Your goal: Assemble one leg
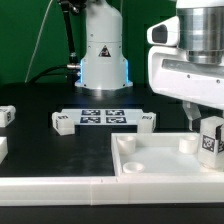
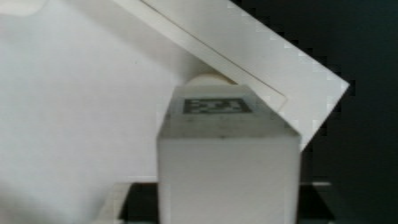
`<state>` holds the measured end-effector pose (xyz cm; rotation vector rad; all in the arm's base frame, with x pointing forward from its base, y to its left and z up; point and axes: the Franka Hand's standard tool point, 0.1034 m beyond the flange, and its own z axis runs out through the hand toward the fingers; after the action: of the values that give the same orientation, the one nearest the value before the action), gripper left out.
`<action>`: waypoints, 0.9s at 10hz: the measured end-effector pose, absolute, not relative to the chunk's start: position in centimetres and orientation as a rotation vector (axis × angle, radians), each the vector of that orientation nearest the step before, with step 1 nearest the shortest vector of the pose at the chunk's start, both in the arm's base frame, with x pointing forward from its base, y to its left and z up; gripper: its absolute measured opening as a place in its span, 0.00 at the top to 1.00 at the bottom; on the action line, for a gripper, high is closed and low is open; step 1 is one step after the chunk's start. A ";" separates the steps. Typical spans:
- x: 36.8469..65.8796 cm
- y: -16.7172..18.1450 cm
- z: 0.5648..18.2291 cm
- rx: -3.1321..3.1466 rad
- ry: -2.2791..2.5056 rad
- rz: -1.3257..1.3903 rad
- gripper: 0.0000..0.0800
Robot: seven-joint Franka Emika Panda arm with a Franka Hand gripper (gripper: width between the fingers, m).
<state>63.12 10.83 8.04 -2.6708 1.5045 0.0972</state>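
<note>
Gripping the leg (image 1: 210, 138) between fingers closed tight on its sides, the robot's hand (image 1: 203, 126) hangs at three o'clock in the exterior view, above the near right corner of the white tray (image 1: 150, 166). The leg stands upright in the grasp, with one light grey finger (image 1: 190, 117) just beside it at its nine o'clock. Whether the leg's lower end touches the tray cannot be told. Two round sockets (image 1: 127, 143) show along the tray's far side. The tray lies on the black table (image 1: 50, 150) at five o'clock.

At mid-scene the marker board (image 1: 100, 117) lies flat, with a small white block (image 1: 62, 122) at its nine o'clock end and another block (image 1: 147, 122) at its three o'clock end. The arm's base (image 1: 103, 60) stands behind the board at twelve o'clock.

In the wrist view the leg (image 2: 222, 165) fills the middle, its black-and-white tag (image 2: 217, 105) facing the camera, with a corner of the tray (image 2: 71, 110) beyond it.
</note>
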 end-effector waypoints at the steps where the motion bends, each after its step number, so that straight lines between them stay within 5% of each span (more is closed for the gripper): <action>1: 63.1 10.7 8.0 -2.579 1.654 0.109 0.64; 9: 62.8 10.5 8.0 -1.901 2.413 0.175 0.63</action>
<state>62.78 10.51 7.99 -1.9010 2.4133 0.1752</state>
